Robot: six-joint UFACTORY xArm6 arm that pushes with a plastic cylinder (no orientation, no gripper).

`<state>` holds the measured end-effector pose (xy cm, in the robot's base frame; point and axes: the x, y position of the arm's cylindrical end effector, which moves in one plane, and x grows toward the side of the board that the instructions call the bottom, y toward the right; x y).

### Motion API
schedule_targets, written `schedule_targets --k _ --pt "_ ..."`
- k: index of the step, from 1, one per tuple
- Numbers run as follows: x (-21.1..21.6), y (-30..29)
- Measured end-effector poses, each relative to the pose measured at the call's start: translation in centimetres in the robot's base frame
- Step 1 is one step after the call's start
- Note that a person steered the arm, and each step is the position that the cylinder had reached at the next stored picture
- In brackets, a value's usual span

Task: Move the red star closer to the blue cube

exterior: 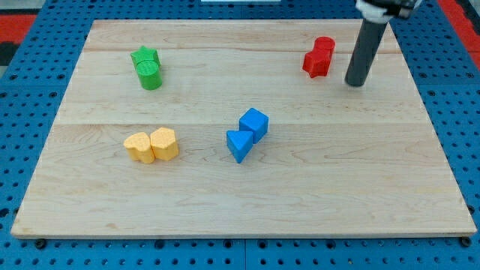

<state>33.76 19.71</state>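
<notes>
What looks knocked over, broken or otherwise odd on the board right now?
Nothing stands out. The blocks sit flat in pairs: green, yellow, blue and red. My tip rests on the board right of the red pair, apart from it.

the wooden board (pixel 360 172) under me carries two red blocks (pixel 319 56) touching at the view's top right, two green blocks (pixel 147 67) touching top left, two yellow blocks (pixel 151 145) side by side, and a blue cube (pixel 255 123) against a blue wedge (pixel 239 144).
</notes>
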Motion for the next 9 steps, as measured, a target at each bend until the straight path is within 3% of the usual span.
schedule_targets --k 1,2,3,5,7,9 --pt "-6.0 -0.1" --pt "-7.6 -3.1" --pt "-7.1 -5.5" --pt "-2.2 -5.8" --pt "-1.3 -11.3" --pt "1.4 -11.7"
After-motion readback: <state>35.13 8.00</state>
